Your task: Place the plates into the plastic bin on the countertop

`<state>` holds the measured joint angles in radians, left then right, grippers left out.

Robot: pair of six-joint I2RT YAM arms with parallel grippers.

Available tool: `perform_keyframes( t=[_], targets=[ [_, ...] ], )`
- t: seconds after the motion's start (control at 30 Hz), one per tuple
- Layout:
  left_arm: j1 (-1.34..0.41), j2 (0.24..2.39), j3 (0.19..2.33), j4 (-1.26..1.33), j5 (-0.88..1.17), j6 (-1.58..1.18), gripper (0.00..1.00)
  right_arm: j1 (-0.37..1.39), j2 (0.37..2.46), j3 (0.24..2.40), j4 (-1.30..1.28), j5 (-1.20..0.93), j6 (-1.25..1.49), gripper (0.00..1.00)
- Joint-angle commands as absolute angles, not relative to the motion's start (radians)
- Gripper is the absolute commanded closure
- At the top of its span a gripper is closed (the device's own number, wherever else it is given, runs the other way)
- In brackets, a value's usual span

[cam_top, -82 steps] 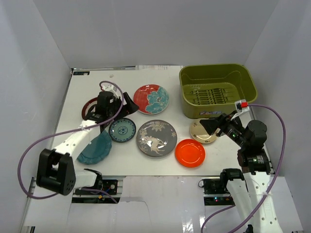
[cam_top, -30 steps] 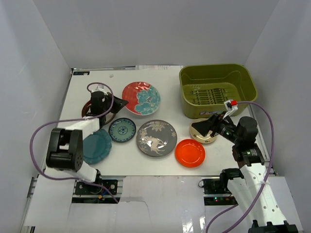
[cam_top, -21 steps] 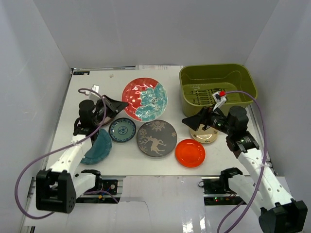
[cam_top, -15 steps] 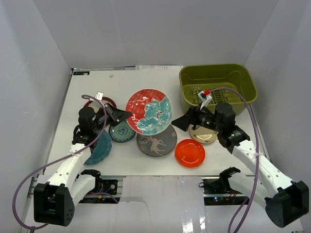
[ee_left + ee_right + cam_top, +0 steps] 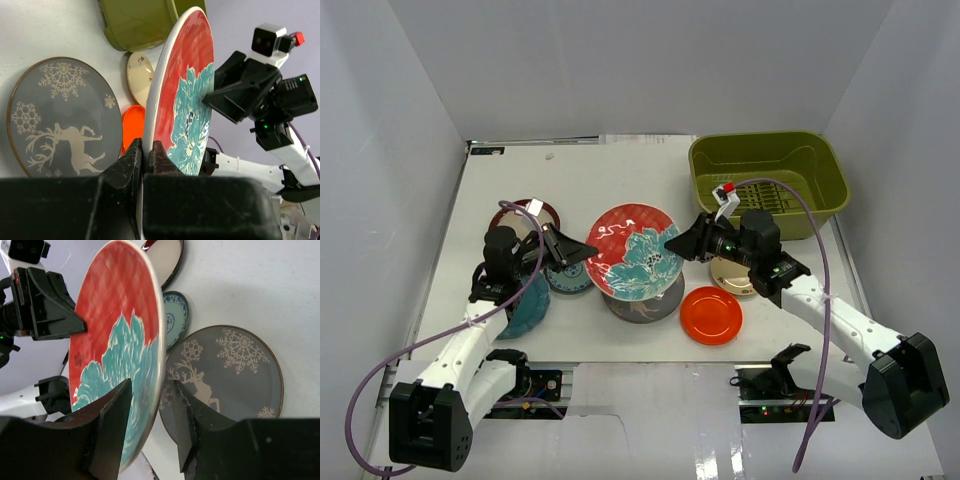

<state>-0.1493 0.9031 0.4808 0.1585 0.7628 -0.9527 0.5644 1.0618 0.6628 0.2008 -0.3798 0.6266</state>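
Rim of the red floral plate (image 5: 115, 340) sits between my right end effector's (image 5: 150, 386) parted jaws — left end effector (image 5: 146, 148) pinches the opposite edge.

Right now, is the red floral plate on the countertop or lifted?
Lifted: the left gripper pinches the rim of the red floral plate, which hangs over the grey plate, hiding most of it.

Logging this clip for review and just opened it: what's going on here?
The left gripper holds the red floral plate by its rim, tilted above the grey plate. The right gripper straddles the opposite rim, jaws not closed on it; it looks like a handover. The plastic bin holds no plates.
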Motion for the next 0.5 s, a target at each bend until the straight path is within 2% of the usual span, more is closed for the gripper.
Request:
perform_keyframes(
  t=[0.0,0.03,0.07,0.13,0.17,0.23,0.27,0.37,0.47],
  targets=[
    [-0.156,0.848,0.509,0.296,0.879,-0.996,0.91,0.569,1.089,0.673,0.324,-0.382,0.675,0.56],
    [-0.156,0.847,0.511,0.296,0.882,-0.993,0.90,0.569,1.092,0.678,0.325,-0.382,0.675,0.72],
    [-0.156,0.841,0.511,0.293,0.887,-0.989,0.83,0.571,1.092,0.687,0.325,-0.376,0.678,0.81],
    [-0.156,0.838,0.514,0.269,0.890,-0.961,0.73,0.569,1.088,0.696,0.339,-0.364,0.684,0.87],
    [-0.156,0.836,0.517,0.229,0.887,-0.947,0.60,0.568,1.077,0.704,0.337,-0.333,0.686,0.92],
    [-0.156,0.824,0.529,0.140,0.859,-0.884,0.44,0.557,1.068,0.747,0.325,-0.299,0.680,0.92],
    [-0.156,0.818,0.535,0.096,0.838,-0.853,0.33,0.533,1.062,0.767,0.319,-0.296,0.680,0.92],
    [-0.156,0.786,0.564,-0.078,0.714,-0.747,0.23,0.450,1.075,0.863,0.285,-0.307,0.681,0.92],
    [-0.156,0.749,0.560,-0.165,0.635,-0.703,0.21,0.315,1.092,0.951,0.270,-0.354,0.702,0.92]
  ],
)
